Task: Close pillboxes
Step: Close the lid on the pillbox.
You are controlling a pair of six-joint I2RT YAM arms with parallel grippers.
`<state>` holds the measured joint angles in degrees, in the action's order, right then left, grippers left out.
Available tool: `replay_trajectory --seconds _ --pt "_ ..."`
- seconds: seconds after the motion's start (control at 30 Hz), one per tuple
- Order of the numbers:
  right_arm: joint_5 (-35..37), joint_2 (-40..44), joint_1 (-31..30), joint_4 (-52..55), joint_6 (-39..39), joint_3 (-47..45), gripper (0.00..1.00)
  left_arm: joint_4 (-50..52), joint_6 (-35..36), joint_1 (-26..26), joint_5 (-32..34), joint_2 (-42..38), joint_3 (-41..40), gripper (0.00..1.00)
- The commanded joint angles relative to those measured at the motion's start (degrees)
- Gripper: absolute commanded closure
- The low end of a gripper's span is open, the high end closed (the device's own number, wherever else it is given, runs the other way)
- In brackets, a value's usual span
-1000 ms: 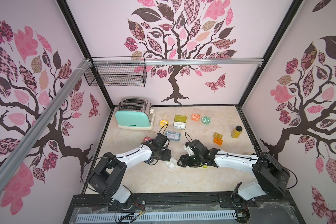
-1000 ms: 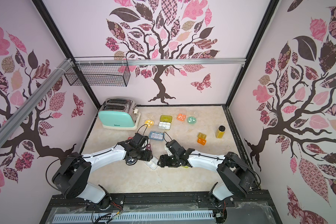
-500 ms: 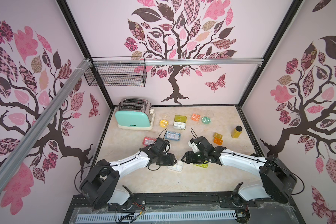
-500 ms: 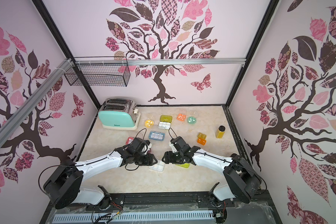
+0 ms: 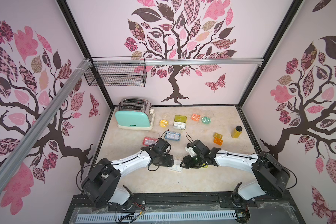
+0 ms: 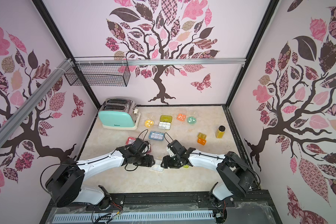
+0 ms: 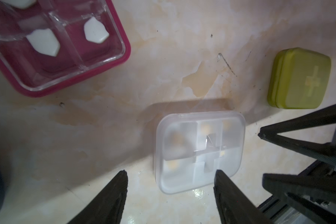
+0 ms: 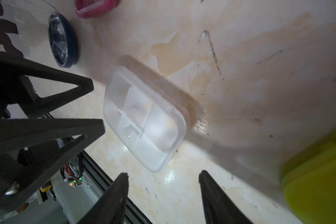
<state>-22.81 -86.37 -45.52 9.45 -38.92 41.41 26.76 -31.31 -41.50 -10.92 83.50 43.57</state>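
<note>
White pillbox (image 5: 175, 167) lies lower centre in both top views, between your pincers. Your left pincer (image 7: 171, 174) and right pincer (image 8: 163, 173) both stand apart, empty. A yellow-green pillbox (image 7: 299, 77) sits near the right one.

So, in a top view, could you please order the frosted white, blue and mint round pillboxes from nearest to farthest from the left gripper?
From the left gripper, in a top view:
1. frosted white pillbox, just beside it, between the arms.
2. blue pillbox, mid-table, farther back.
3. mint round pillbox, back row, toward the right.
</note>
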Motion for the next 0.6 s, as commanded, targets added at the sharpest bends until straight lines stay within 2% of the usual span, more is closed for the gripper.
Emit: replay_trajectory --seconds 0.0,0.27,0.4,0.57 --pt "-0.57 -1.29 -1.29 -1.27 -1.17 1.10 0.38 -0.61 0.82 -0.46 0.09 1.24 -1.15 0.27" --pt "0.42 -3.41 -1.77 -1.92 -1.43 1.87 0.45 -1.63 -0.12 -1.14 -0.21 2.95 -1.37 0.40" --pt "2.07 -4.11 -1.85 -0.21 -0.78 2.78 0.47 -1.45 -0.63 -1.14 0.71 3.75 -1.65 0.42" --pt "3.58 -4.75 -2.03 1.05 -0.20 3.46 0.55 -1.86 -1.25 -1.22 0.63 4.03 -2.16 0.44"
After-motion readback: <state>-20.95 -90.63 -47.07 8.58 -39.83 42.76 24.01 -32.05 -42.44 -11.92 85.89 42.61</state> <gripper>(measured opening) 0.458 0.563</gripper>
